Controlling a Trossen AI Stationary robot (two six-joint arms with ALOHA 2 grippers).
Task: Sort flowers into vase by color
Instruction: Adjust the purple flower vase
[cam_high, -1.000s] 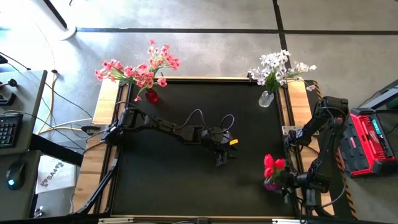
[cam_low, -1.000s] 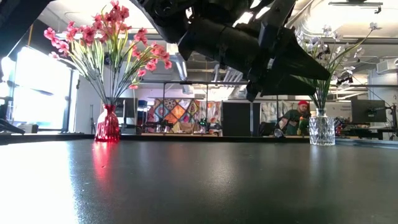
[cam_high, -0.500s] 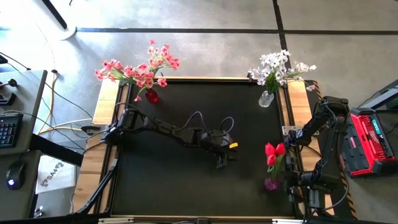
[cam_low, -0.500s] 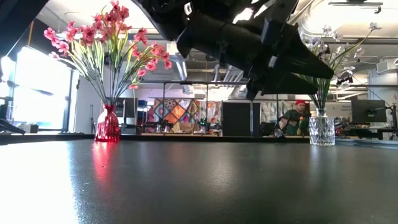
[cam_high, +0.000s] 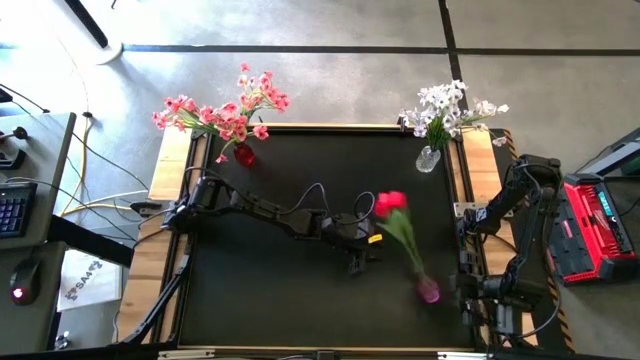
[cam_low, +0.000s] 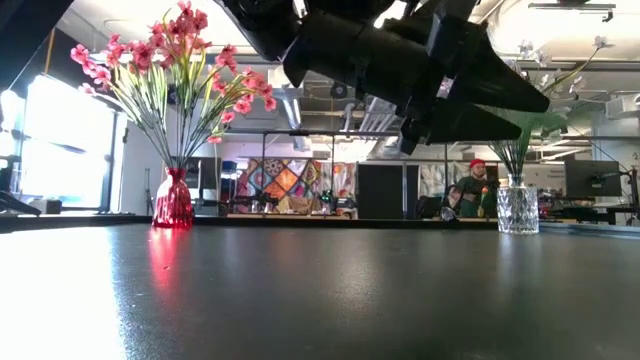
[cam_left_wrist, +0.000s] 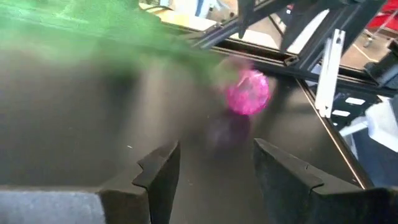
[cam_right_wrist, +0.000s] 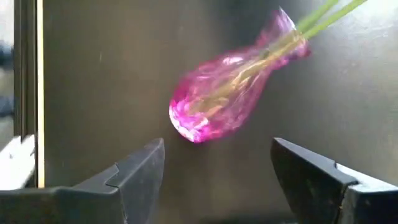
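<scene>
1. Black tabletop (cam_high: 280, 290) carries a tipping pink vase (cam_right_wrist: 230, 102) of red tulips (cam_high: 390, 202), just clear of my spread, empty right gripper (cam_right_wrist: 242, 180).
2. Left gripper (cam_left_wrist: 214, 174) gapes empty beside it.
3. Farther off, pink blossoms (cam_high: 225, 115) and white blossoms (cam_high: 445, 105) stand sorted.

Tipped magenta vase (cam_high: 428, 291) blocks right side (left half open).

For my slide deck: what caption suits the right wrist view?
Open right end effector facing a translucent pink glass vase lying tilted on the black table, green stems protruding.
</scene>
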